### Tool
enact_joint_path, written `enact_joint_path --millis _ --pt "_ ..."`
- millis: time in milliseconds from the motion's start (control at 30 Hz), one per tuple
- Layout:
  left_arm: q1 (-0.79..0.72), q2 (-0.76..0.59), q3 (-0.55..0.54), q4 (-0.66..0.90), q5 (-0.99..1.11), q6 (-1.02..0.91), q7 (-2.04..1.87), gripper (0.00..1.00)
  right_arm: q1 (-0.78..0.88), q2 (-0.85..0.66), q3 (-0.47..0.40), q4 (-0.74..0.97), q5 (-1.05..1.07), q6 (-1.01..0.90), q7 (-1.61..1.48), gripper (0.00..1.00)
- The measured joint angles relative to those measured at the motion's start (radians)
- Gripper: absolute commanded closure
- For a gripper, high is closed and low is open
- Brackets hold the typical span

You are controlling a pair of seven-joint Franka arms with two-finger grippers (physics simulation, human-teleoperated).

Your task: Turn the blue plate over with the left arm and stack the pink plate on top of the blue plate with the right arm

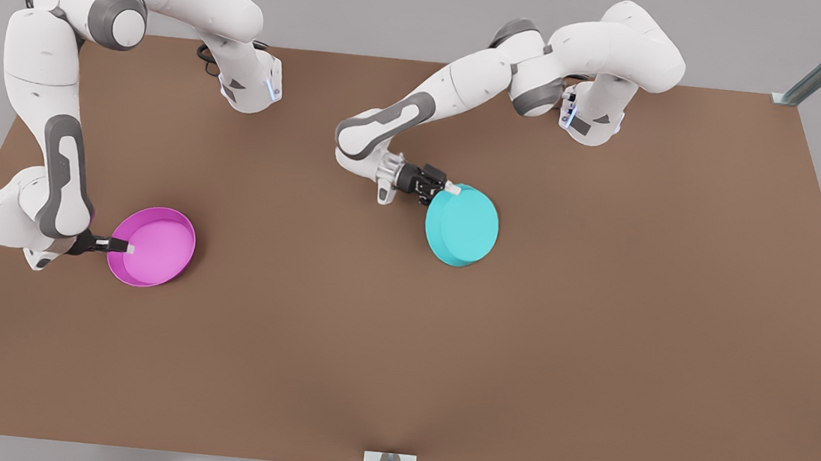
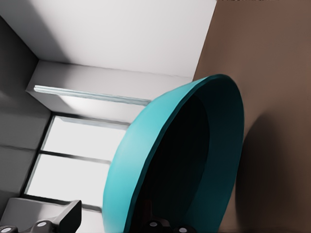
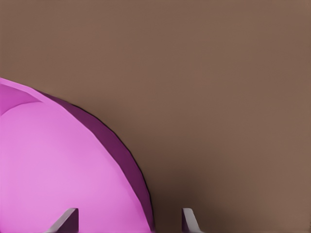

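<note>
pink plate (image 1: 153, 247): magenta, rim up | blue plate (image 1: 462, 226): turquoise, tilted

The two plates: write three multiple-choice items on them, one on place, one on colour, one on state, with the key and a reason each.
1. In the front view, where is the pink plate relative to the blue plate?
A. On the front view's left
B. On the front view's right
C. Stacked on top of it

2. What colour is the plate at the left gripper?
A. Magenta-pink
B. Yellow
C. Turquoise-cyan

3. How does the blue plate sit?
A. Flat, hollow side up
B. Tilted up, rim in the gripper
C. Flat under the pink plate

Key: 1 A, the plates lie well apart, pink leftmost. 2 C, the left wrist view shows a cyan dish. 3 B, its underside faces the front camera, while the right gripper straddles the pink rim.
</note>
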Motion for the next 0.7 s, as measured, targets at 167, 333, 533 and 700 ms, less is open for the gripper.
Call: enact_joint_path --millis 167,333,533,700 --pt "-0.007 0.001 -0.011 0.051 -0.060 0.071 0.000 0.28 0.002 0.000 0.000 0.006 0.000 -0.001 0.000 0.44" --pt "-0.006 0.001 -0.018 0.104 -0.144 0.155 0.000 0.28 0.002 0.002 0.000 0.006 0.000 -0.002 0.000 0.44" --pt "-0.006 -0.002 -0.026 0.176 -0.230 0.243 -0.025 0.28 0.002 0.009 0.000 0.014 0.000 -0.002 -0.002 0.44" --pt "-0.001 -0.007 -0.029 0.238 -0.339 0.298 -0.103 0.28 0.000 0.009 0.000 0.014 0.000 -0.002 -0.007 0.44"
